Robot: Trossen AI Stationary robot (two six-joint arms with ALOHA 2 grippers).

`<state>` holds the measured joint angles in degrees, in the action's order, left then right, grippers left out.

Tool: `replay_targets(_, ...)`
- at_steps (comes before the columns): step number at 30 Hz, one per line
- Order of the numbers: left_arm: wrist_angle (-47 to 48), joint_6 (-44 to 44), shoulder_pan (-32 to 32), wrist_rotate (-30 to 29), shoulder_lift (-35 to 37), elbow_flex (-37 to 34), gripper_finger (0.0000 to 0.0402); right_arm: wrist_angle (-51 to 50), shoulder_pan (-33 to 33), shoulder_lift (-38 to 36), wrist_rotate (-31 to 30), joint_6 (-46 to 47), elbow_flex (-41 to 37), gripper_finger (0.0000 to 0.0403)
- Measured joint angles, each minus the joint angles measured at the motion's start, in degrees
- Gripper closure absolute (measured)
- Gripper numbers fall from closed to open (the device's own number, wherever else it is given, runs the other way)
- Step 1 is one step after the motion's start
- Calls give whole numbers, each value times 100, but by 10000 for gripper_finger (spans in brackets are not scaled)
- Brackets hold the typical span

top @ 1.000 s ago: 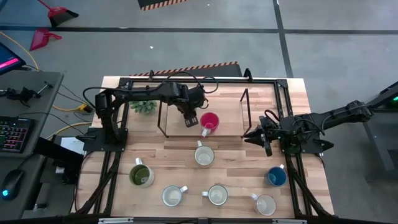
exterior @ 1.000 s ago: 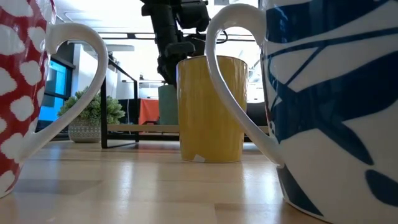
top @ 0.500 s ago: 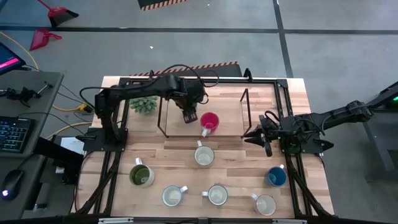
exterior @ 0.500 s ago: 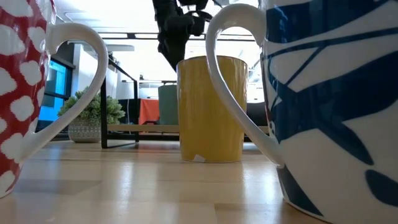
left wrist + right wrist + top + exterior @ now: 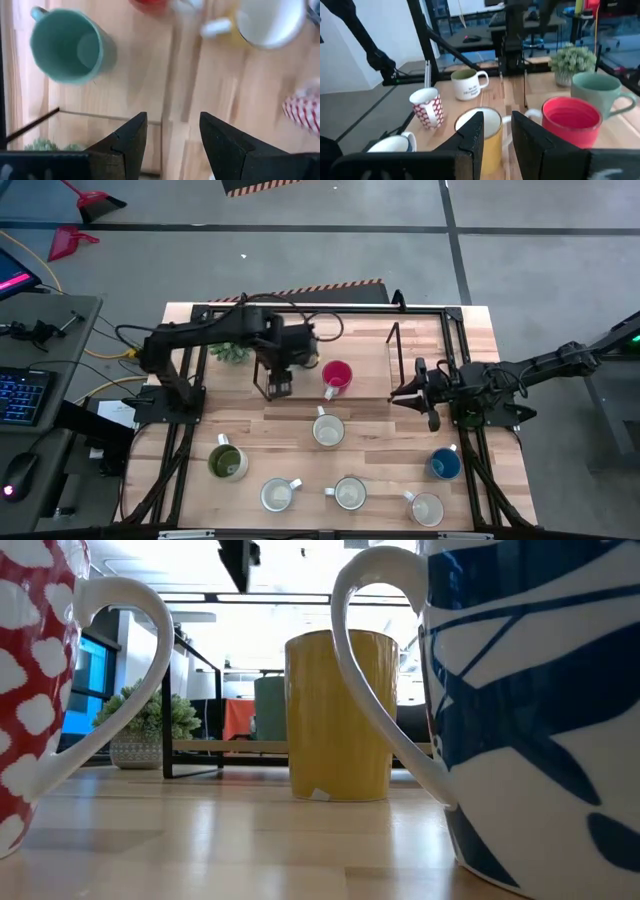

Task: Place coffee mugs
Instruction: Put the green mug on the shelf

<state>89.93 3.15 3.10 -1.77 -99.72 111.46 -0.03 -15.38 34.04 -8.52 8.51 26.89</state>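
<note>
- Left gripper [image 5: 279, 385] hangs above the table's far half, jaws parted, nothing held; fingers [image 5: 131, 142] empty in the wrist view.
- Teal mug [image 5: 70, 46] stands on the wood just ahead of it; red mug [image 5: 337, 375] just beside, toward the right arm.
- Right gripper [image 5: 418, 395] waits near the right edge, jaws a little apart, empty.
- Yellow mug [image 5: 481, 131] sits directly ahead of it, red mug beside that.
- Blue mug [image 5: 445, 464] near the right arm's base.

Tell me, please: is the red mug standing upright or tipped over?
Upright. The high view looks straight down into the red mug's round mouth, and the right wrist view shows it standing on its base, rim up.
</note>
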Motion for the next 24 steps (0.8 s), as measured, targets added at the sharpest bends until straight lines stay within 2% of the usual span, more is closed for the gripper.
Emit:
replay_targets(6, 1, 420, -304, -34, 1241, -824, 243, 480, 0, 0, -423, 1, 0, 323)
replay_targets(13, -467, 1259, -630, -62, 3407, -2536, 259, 1164, 2, 0, -1361, 40, 0, 323)
replay_targets(18, -1326, 1527, -856, -60, 5007, -3753, 268, 1440, 2, 0, -1734, 48, 0, 323)
replay_targets(24, -2982, 1210, -1078, -36, 6501, -5477, 270, 1495, 2, 10, -1719, 57, 0, 323)
